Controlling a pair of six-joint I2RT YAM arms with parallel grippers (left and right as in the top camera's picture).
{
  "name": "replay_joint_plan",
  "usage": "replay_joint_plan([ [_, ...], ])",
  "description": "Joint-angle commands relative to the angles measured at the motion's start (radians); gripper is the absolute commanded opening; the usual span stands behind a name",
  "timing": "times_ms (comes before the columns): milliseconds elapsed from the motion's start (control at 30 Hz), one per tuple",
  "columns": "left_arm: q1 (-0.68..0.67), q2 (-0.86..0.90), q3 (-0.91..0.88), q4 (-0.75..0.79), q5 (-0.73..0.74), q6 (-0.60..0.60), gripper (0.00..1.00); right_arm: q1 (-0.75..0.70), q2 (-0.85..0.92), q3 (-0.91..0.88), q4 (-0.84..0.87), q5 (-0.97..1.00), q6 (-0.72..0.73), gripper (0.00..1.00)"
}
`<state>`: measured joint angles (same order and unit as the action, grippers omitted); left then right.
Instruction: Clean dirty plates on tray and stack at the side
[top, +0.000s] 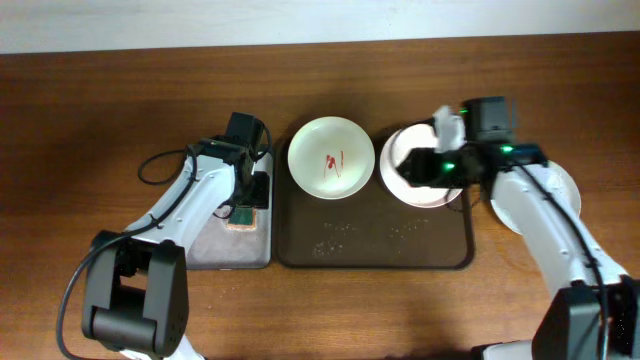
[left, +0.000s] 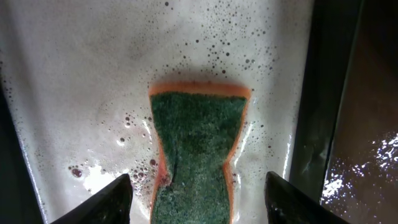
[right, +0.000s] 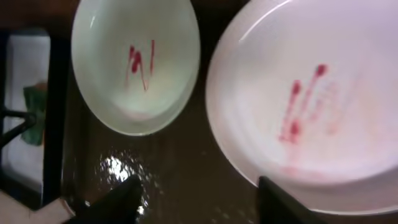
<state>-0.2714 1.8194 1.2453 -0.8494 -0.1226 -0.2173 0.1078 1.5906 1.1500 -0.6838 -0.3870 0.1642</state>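
Observation:
The dark brown tray (top: 380, 250) holds a pale green plate (top: 325, 158) with a red smear and, to its right, a pale pink plate (top: 425, 190) with red smears. A white plate (top: 570, 190) lies on the table right of the tray, partly under my right arm. My right gripper (top: 415, 168) is open above the pink plate's left edge. In the right wrist view it (right: 199, 202) hangs over the tray (right: 186, 168), with the pink plate (right: 311, 99) and green plate (right: 134, 62) ahead. My left gripper (top: 245, 200) is open around the green sponge (left: 196, 149), not closed on it.
The smaller grey-bottomed tray (top: 215, 250) sits left of the big tray, with soapy water in it (left: 81, 93). Wet specks lie on the big tray's front half (top: 335, 240). A black cable (top: 160, 165) loops by the left arm.

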Motion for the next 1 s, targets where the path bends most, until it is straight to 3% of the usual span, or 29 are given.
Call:
replay_joint_plan([
  [0, 0.008, -0.014, -0.006, -0.002, 0.004, 0.002, 0.66, 0.085, 0.078, 0.014, 0.039, 0.093, 0.154, 0.49],
  [300, 0.008, -0.014, -0.006, -0.003, 0.004, 0.002, 0.66, 0.182, 0.291, 0.014, 0.222, 0.13, 0.39, 0.4],
  [467, 0.008, -0.014, -0.006, -0.004, 0.004, 0.002, 0.67, 0.195, 0.333, 0.014, 0.304, 0.134, 0.406, 0.38],
  [567, 0.008, -0.014, -0.006, -0.004, 0.004, 0.002, 0.67, 0.209, 0.333, 0.014, 0.293, 0.134, 0.406, 0.22],
  [633, 0.008, -0.014, -0.006, -0.004, 0.004, 0.002, 0.67, 0.224, 0.333, 0.014, 0.195, 0.134, 0.406, 0.06],
  [967, 0.008, -0.014, -0.006, -0.004, 0.003, 0.002, 0.67, 0.226, 0.327, 0.014, -0.206, 0.134, 0.397, 0.04],
])
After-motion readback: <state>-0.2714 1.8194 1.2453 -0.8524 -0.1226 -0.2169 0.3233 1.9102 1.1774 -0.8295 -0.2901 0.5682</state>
